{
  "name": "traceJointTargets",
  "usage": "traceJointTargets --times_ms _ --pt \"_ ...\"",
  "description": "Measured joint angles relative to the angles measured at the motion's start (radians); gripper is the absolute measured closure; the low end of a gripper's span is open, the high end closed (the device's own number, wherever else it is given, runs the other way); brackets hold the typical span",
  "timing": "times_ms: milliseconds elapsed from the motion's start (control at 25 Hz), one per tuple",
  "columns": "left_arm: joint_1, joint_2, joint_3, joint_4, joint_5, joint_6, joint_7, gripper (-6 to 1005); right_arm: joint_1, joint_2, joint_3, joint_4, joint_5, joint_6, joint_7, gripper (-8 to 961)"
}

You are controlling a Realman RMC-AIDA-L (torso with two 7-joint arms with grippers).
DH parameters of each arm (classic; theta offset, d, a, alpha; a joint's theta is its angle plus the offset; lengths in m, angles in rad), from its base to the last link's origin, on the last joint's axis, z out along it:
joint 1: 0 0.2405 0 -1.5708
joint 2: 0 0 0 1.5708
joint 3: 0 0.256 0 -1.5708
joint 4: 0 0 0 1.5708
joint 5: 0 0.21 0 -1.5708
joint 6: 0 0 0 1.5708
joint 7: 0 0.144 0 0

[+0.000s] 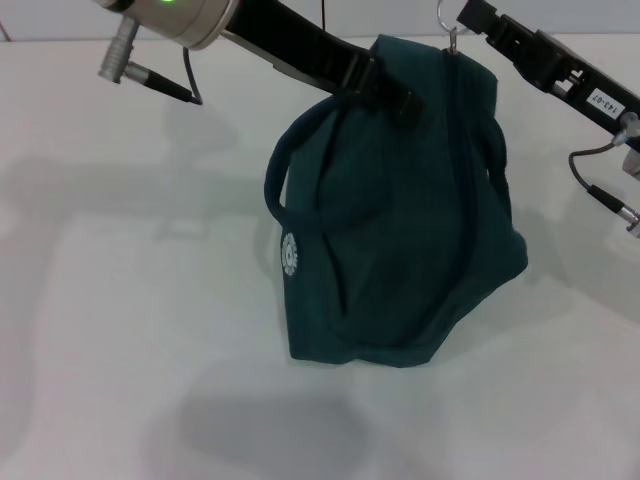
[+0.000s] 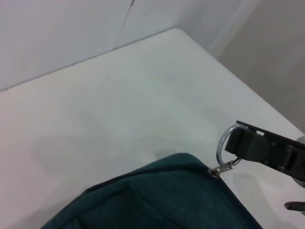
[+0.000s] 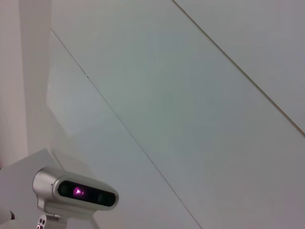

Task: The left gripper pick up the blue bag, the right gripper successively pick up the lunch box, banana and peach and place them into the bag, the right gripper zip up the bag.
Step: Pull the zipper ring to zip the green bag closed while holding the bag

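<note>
Beside the blue bag (image 2: 162, 200), our right pincer (image 2: 233, 143) clamps the zipper ring (image 2: 223, 149); overhead, our left pincer (image 1: 385, 85) is still closing near a handle (image 1: 290, 150).

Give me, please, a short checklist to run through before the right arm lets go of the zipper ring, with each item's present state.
1. Left pincer grips the blue bag at a handle near its top: not yet, still closing.
2. Right pincer is clamped on the zipper ring: ok, seen in the left wrist view.
3. Zipper run closed along the bag's top: ok as far as the head view shows; the far end is hidden.
4. Lunch box, banana and peach inside: cannot tell, none is visible and the bag is shut.
5. Bag's bottom resting on the table: cannot tell, it may hang slightly.
</note>
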Motion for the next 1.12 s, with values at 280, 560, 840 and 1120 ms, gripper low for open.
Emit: traceJointTargets --times_ms 280,560,840,1120 --pt "0.007 0.002 0.007 -0.007 -0.008 -0.005 0.036 619 -0.001 0.000 0.000 0.000 0.000 -0.002 0.003 933" --pt "0.008 0.003 0.005 -0.023 -0.013 -0.002 0.080 752 -0.001 0.000 0.000 0.000 0.000 0.005 0.003 932" --pt "0.019 0.009 -0.001 -0.051 -0.058 0.004 0.116 808 -0.009 0.000 0.007 0.001 0.009 0.046 0.003 932" --pt "0.032 0.016 -0.002 -0.064 -0.117 0.021 0.153 848 -0.009 -0.003 0.008 -0.008 0.012 0.097 0.003 931"
